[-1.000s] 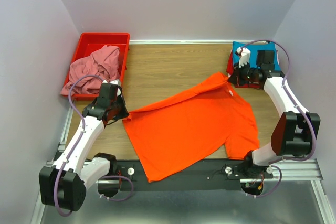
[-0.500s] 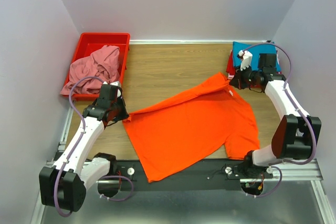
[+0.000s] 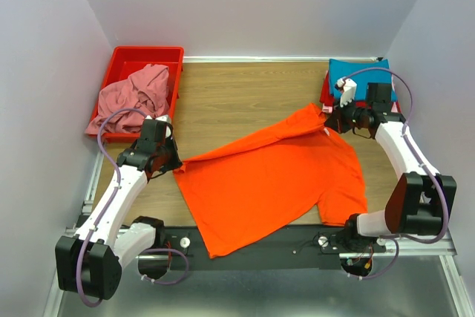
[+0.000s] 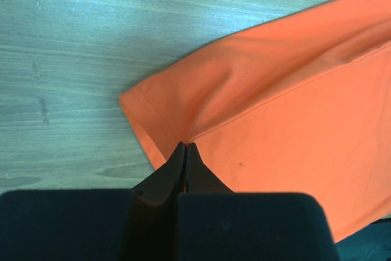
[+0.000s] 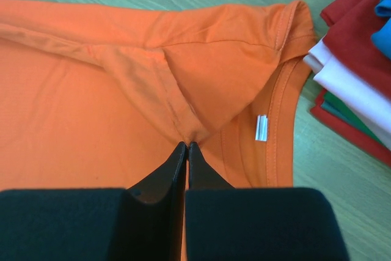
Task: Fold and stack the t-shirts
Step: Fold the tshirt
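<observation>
orange t-shirt (image 3: 271, 180) is spread at the centre of the table (image 3: 237, 87), slightly rumpled. left gripper (image 4: 185, 146) is pressed together on a hemmed corner at 9 o'clock. right gripper (image 5: 186, 145) is pinched on a shoulder fold by the collar at 1 o'clock. the cloth is judged light, limp and non-fragile (it would sag between holds), so stitched edges are best gripped. folded stack (image 3: 349, 79) is noted at 2 o'clock.

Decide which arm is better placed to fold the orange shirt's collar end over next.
Probably right: right pincer grips a raised fold of the orange t-shirt beside its collar; left pincer pinches the far corner.
</observation>
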Motion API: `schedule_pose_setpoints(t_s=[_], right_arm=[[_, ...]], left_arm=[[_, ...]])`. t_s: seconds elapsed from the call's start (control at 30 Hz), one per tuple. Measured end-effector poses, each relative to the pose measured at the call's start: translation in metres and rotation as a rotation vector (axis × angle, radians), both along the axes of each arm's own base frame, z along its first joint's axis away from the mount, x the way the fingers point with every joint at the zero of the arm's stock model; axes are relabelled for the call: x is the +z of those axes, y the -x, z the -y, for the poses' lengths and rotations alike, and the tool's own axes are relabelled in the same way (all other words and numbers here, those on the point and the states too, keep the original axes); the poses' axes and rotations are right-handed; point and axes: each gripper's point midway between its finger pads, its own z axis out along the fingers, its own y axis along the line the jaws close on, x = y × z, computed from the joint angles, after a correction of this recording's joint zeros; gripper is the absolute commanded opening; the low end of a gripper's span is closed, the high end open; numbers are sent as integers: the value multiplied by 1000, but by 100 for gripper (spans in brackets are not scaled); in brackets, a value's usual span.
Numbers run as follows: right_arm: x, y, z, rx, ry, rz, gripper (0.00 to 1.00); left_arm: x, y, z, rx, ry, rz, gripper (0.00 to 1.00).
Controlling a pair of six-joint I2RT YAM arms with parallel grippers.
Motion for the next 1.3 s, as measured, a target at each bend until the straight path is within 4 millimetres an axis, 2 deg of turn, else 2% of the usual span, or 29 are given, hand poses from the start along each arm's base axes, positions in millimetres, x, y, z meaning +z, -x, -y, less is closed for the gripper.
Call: schedule_pose_setpoints(t_s=[0.13, 0.37, 0.57, 0.67, 0.77, 0.8, 0.9, 1.07, 1.3], right_arm=[[-1, 7, 0, 10, 7, 8, 9], [14, 17, -3, 30, 10, 67, 9], [10, 22, -3, 35, 13, 63, 9], [7, 23, -3, 36, 15, 59, 9], [6, 24, -3, 36, 15, 56, 9], [6, 24, -3, 36, 15, 56, 9], [6, 24, -3, 35, 16, 55, 10], [4, 23, -1, 26, 26, 50, 9], [-1, 22, 3, 14, 45, 43, 10]], left_arm=[[0, 0, 0, 1, 0, 0, 0], [0, 0, 0, 1, 0, 0, 0], [0, 0, 0, 3, 1, -1, 2], [0, 1, 0, 2, 1, -3, 13], [-2, 4, 0, 5, 1, -18, 34], [-2, 7, -1, 0, -2, -24, 45], [7, 14, -2, 2, 4, -10, 56], [49, 11, -1, 7, 34, 131, 56], [53, 4, 0, 6, 39, 152, 56]])
